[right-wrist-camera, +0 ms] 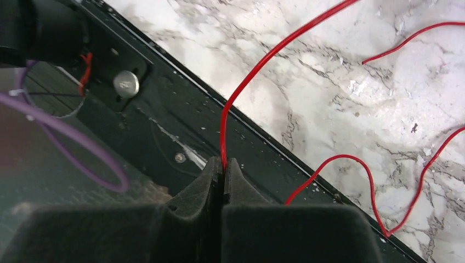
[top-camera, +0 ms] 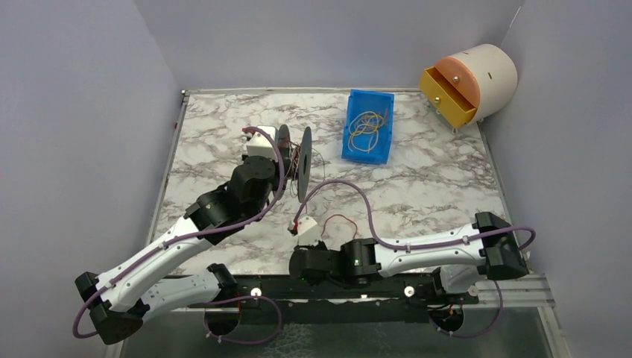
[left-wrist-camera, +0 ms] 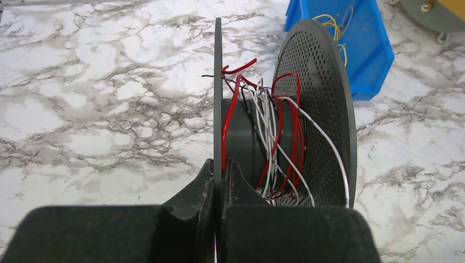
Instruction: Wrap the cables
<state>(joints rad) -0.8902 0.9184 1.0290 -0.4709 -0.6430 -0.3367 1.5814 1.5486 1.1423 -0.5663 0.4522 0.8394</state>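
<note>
Nearest, at the front edge of the desk (right-wrist-camera: pixel 340 109), the right gripper (right-wrist-camera: pixel 222 163) hangs over the black rail (right-wrist-camera: pixel 164 126); its jaws are pressed fully together on a red cable (right-wrist-camera: pixel 222 137), which rises from between the pads and runs off across the marble; more red strand lies in slack curves on the desk just beside it.

Farther in, the left gripper (left-wrist-camera: pixel 218 164) has its jaws clamped tight on the thin near flange (left-wrist-camera: pixel 217 82) of a dark grey spool (left-wrist-camera: pixel 241 131); the spool is held up in the air, its flanges upright, and its far flange (left-wrist-camera: pixel 323 76) is perforated. Between the flanges the cables (left-wrist-camera: pixel 277 126) sit on the hub in loose, uneven turns: red, white and a few dark strands, with some ends poking up past the rim. Beyond the spool sits a blue bin (left-wrist-camera: pixel 378 55) with yellow loops in it.

Whether the pinched strand runs back to the spool cannot be traced for certain. The step in hand looks like winding: one arm steadies the reel, the other holds the free run.

The next move probably calls for carrying that run toward the spool and laying it around the hub between the flanges; the slack on the desk needs taking up first. The strand should stay lightly taut, since so thin a wire could slip from the pads or ride over the rim.
</note>
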